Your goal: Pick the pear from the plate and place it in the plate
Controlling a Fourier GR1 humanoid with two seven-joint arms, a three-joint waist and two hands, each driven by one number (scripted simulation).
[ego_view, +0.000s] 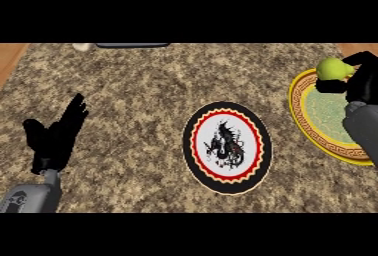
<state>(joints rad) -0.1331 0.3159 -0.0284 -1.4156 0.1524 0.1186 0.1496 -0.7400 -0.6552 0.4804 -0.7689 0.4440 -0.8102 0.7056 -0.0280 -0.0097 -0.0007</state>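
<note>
Left forearm (pixel 29 197), grey, comes in at the lower left corner, lowest thing in the head view. Left hand (pixel 53 137) sits above it near the left edge, fingers straight and pointing up, spread a little, holding nothing, resting over the desk (pixel 148 90). Desk top is speckled brown-grey stone; wood strip (pixel 10 56) shows at the far left corner and again at the far right corner.

Black plate (pixel 229 189) lies flat about mid-desk, slightly right of centre: black rim, red ring with a scalloped pale edge, white middle with a dark dragon figure. Nothing on it. Well apart from both hands.

Gold plate (pixel 298 115) at the right edge, partly cut off by the frame: yellow rim with a key pattern, pale green middle. Just beside the black plate, not touching it. Right forearm (pixel 362 127) crosses over its right half and hides that part.

Right hand (pixel 360 80) is at the far end of the gold plate, fingers curled round the pear (pixel 332 67). Pear is yellow-green, sticks out to the left of the hand, over the gold plate's far rim. Cannot tell if the pear touches that plate or is clear of it.

Far edge: dark object (pixel 133 45) and a small pale object (pixel 83 47) beside it, both cut off, too little showing to name.
</note>
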